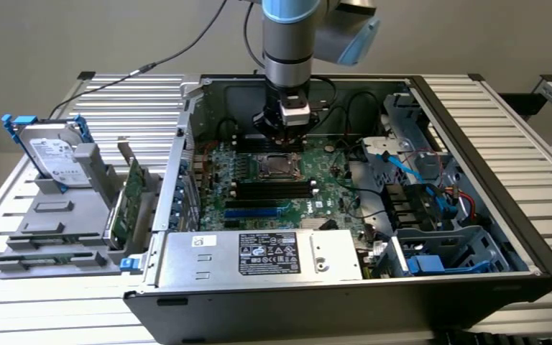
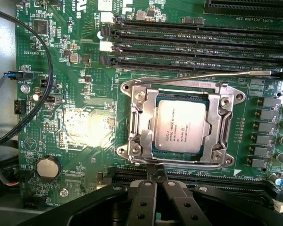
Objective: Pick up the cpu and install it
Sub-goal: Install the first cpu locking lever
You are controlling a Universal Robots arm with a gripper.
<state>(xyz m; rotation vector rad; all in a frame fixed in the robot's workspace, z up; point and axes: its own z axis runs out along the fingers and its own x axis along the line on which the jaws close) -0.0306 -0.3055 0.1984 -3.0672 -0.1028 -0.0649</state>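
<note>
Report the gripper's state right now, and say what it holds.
Gripper: closed, holding nothing. Its tips are at the edge of the socket frame, and the cpu lies in the socket.

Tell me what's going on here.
A robot arm reaches down into an open computer case. Its pincer is shut and empty, right at the edge of the metal frame of the socket on the motherboard. The cpu already lies in that socket.
</note>
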